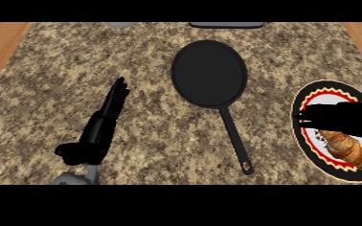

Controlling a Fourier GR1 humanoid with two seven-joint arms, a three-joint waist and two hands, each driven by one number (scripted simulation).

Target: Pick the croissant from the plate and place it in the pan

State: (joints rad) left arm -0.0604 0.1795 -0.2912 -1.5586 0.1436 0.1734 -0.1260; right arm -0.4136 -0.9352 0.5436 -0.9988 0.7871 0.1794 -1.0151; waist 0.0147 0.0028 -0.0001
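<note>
The right hand (332, 117) reaches in from the right edge, fingers stretched flat over the plate (305, 100), just above the croissant (344, 146) lying there, grasping nothing. The left hand (106, 119) hovers open above the counter (84, 57), left of the pan (209, 73).

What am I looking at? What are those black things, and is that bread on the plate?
You are looking down from a robot's head at a speckled kitchen counter. The black shapes are its hands. The left hand hovers open above the counter, fingers straight, holding nothing. The right hand reaches over the plate at the right edge. The bread is a croissant, lying on that plate just below the hand. In the middle sits a black pan, nothing in it, handle pointing toward the robot.
</note>
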